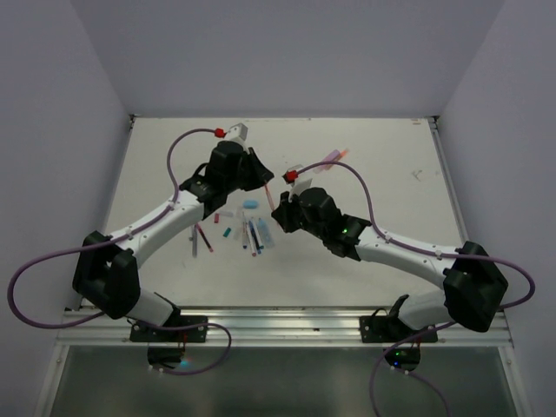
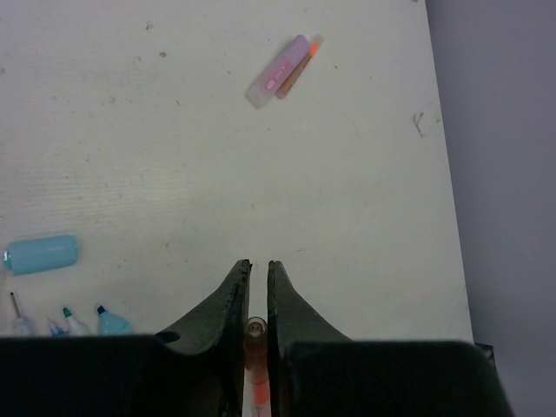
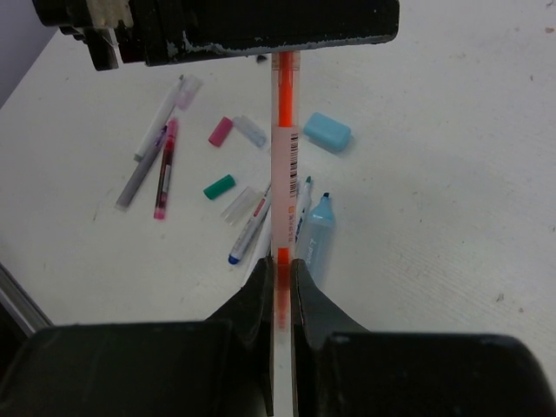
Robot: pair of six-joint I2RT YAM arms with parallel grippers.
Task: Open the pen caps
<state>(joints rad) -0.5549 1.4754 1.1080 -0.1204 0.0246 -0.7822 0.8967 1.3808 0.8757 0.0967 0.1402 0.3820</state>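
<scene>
An orange pen (image 3: 281, 156) with a white barcode label is stretched between my two grippers above the table. In the right wrist view my right gripper (image 3: 280, 262) is shut on its orange lower barrel. My left gripper (image 2: 258, 265) is shut on the other end, the pen's clear orange-tinted cap (image 2: 254, 332), deep between the jaws. From above, the left gripper (image 1: 261, 176) and right gripper (image 1: 280, 207) face each other at mid-table with the pen (image 1: 270, 189) between them. Loose caps lie below: light blue (image 3: 327, 131), pink (image 3: 221, 131), teal (image 3: 219, 187), clear (image 3: 250, 130).
Uncapped pens lie on the white table (image 1: 373, 252) under the grippers: a light blue highlighter (image 3: 317, 230), a blue-tipped pen (image 3: 248, 233), a grey pen (image 3: 143, 169), a pink pen (image 3: 165, 169). A pink highlighter beside an orange pen (image 2: 280, 73) lies farther back. Grey walls enclose the table.
</scene>
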